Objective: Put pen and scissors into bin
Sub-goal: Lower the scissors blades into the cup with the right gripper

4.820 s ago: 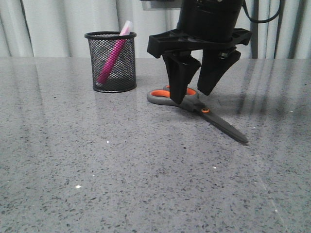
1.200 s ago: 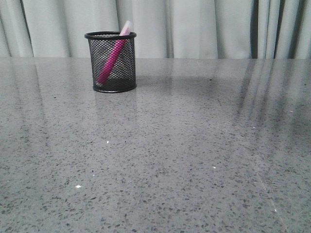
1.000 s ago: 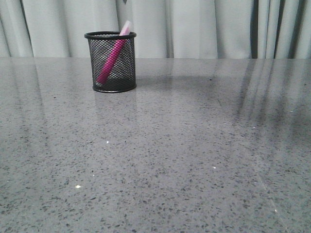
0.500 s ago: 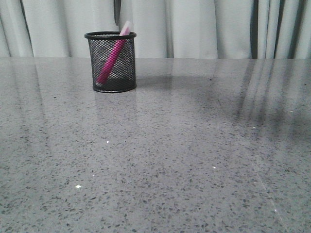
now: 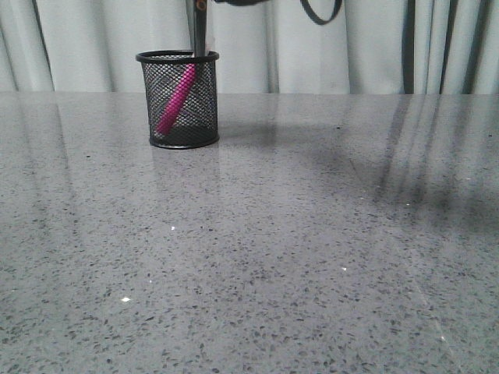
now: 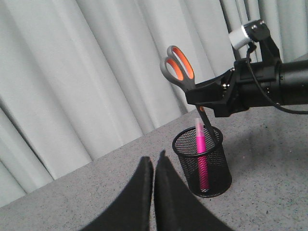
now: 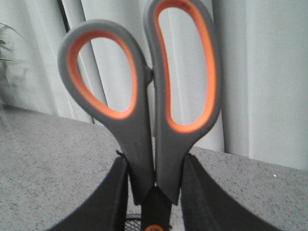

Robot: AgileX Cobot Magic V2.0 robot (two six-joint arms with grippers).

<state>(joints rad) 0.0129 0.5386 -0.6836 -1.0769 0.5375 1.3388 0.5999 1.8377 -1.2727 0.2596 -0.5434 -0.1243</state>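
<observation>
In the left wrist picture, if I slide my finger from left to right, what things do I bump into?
Left gripper with its fingers pressed together → scissors, handles up → pen standing in the bin → right arm's black body, whose gripper holds the scissors.

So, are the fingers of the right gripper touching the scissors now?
Touching. In the right wrist view the right gripper has its black fingers pressed against both sides of the scissors just below the handle loops, with no gap.
</observation>
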